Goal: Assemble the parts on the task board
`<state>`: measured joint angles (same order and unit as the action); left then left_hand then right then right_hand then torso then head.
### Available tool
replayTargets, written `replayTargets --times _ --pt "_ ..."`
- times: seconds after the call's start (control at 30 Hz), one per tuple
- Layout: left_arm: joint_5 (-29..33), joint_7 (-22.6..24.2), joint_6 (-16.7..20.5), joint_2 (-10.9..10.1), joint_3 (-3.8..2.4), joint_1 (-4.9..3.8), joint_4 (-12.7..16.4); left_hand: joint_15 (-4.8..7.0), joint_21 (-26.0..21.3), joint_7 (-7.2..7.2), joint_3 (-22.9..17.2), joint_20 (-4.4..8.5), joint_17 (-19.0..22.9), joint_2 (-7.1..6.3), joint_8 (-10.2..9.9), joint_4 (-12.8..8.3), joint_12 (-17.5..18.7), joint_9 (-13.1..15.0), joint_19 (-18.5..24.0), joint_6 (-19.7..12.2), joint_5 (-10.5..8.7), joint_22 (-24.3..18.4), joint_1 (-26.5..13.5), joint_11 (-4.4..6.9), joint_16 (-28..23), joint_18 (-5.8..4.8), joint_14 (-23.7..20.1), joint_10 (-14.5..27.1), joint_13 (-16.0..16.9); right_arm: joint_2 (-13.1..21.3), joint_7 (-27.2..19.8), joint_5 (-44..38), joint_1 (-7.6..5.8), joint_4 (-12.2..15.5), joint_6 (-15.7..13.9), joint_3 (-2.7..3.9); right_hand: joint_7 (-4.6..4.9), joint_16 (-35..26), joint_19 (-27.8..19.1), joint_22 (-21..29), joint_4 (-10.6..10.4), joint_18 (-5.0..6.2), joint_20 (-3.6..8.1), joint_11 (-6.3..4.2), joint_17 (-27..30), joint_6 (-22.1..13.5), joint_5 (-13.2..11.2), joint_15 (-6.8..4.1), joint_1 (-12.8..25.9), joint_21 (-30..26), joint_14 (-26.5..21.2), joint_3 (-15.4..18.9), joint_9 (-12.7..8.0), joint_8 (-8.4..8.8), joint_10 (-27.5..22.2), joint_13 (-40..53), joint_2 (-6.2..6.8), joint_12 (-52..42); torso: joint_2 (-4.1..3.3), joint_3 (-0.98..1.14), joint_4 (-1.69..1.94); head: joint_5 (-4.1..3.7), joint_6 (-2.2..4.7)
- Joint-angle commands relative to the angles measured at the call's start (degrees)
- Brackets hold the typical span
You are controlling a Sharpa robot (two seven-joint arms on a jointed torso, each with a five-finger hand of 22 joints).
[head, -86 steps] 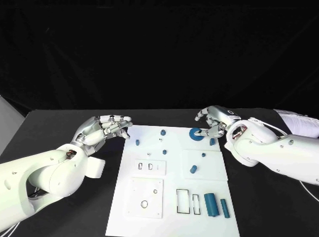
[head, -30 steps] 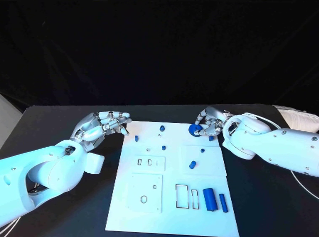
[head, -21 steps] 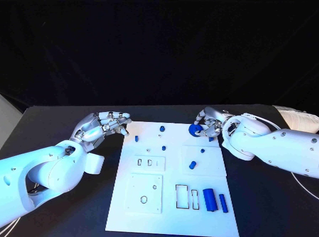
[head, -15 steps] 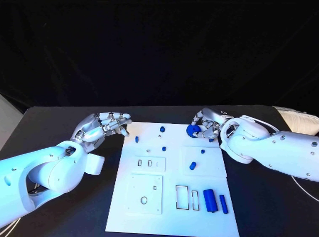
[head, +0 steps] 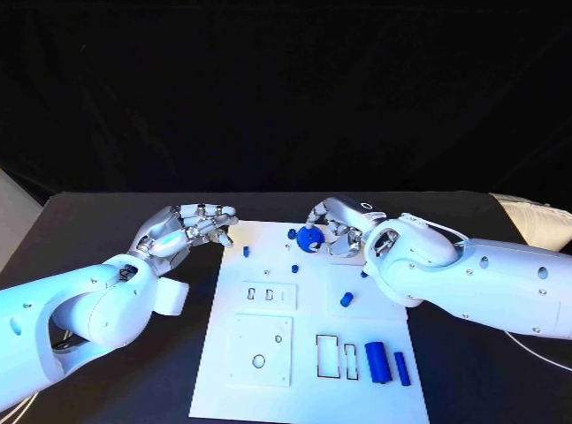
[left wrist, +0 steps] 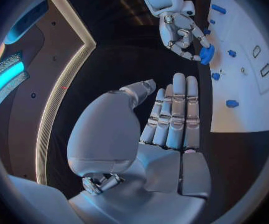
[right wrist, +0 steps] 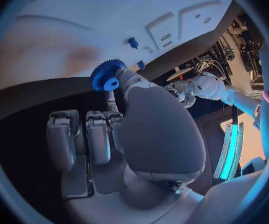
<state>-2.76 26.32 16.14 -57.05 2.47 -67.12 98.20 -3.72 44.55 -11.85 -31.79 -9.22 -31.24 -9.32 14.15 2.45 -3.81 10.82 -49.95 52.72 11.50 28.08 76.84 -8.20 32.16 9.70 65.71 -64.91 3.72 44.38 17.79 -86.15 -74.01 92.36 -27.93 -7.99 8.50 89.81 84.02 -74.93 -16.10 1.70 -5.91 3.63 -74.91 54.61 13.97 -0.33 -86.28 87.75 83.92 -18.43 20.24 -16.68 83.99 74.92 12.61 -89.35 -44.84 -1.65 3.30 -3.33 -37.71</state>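
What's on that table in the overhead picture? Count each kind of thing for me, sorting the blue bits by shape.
Blue gear, held in the right robot hand: 1
Long blue cylinders: 2
Small blue pegs: 5
White task board: 1
Robot hands, counting the left robot hand: 2
Total: 11 (the arm may hide more)

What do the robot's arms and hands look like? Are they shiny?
Both arms are fat, smooth and white, with little dark screw holes. The left hand and the right hand are silver metal, made of many small jointed pieces, so yes, a bit shiny. A thin white cable hangs below the right arm.
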Motion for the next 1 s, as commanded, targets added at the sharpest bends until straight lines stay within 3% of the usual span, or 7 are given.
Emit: replayTargets --times 0.03,0.37,1.0 --pt "0.0 0.2 -1.3 0.2 0.00 -0.03 0.1 -0.03 0.2 -0.19 -0.3 -0.01 -0.1 0.20 -0.2 0.1 0.2 0.1 0.6 -0.1 -0.22 0.1 -0.1 0.09 0.3 0.64 -0.6 0.3 0.1 -1.6 0.9 -3.4 0.01 -0.6 -0.4 -0.03 -0.78 0.2 4.6 -13.0 0.0 -1.07 0.43 -0.41 -15.1 1.1 0.1 -0.33 0.6 0.3 6.1 -0.4 0.1 -0.15 4.9 13.9 0.02 0.2 -0.06 -0.05 0.06 0.21 0.12" --pt "0.0 0.1 -1.3 0.2 0.00 -0.04 0.2 -0.03 0.2 -0.19 -0.3 -0.01 -0.1 0.20 -0.2 0.1 0.2 0.1 0.6 -0.1 -0.22 0.1 -0.1 0.09 0.3 0.64 -0.6 0.3 0.1 -6.3 2.0 -4.6 0.69 -4.2 0.2 -0.28 -0.70 0.2 4.6 -13.1 0.1 -1.10 0.46 -0.38 -15.1 0.8 0.0 -0.33 0.8 0.4 6.1 -0.8 0.0 0.05 4.7 13.7 0.18 0.4 -0.14 0.04 -0.04 0.57 0.14" --pt "0.0 0.0 -1.3 0.1 0.00 -0.05 0.3 -0.04 0.3 -0.18 -0.3 -0.03 -0.1 0.22 -0.2 0.1 0.1 0.1 0.7 -0.1 -0.23 0.1 -0.1 0.10 0.3 0.64 -0.6 0.3 0.1 -9.9 2.1 -4.9 1.71 -7.8 1.3 -0.49 -0.62 0.2 4.7 -13.2 0.1 -1.13 0.46 -0.31 -15.1 0.6 -0.1 -0.29 1.1 0.5 6.1 -1.1 -0.1 0.18 4.6 13.6 0.39 0.4 -0.18 0.24 -0.15 0.94 -0.35"
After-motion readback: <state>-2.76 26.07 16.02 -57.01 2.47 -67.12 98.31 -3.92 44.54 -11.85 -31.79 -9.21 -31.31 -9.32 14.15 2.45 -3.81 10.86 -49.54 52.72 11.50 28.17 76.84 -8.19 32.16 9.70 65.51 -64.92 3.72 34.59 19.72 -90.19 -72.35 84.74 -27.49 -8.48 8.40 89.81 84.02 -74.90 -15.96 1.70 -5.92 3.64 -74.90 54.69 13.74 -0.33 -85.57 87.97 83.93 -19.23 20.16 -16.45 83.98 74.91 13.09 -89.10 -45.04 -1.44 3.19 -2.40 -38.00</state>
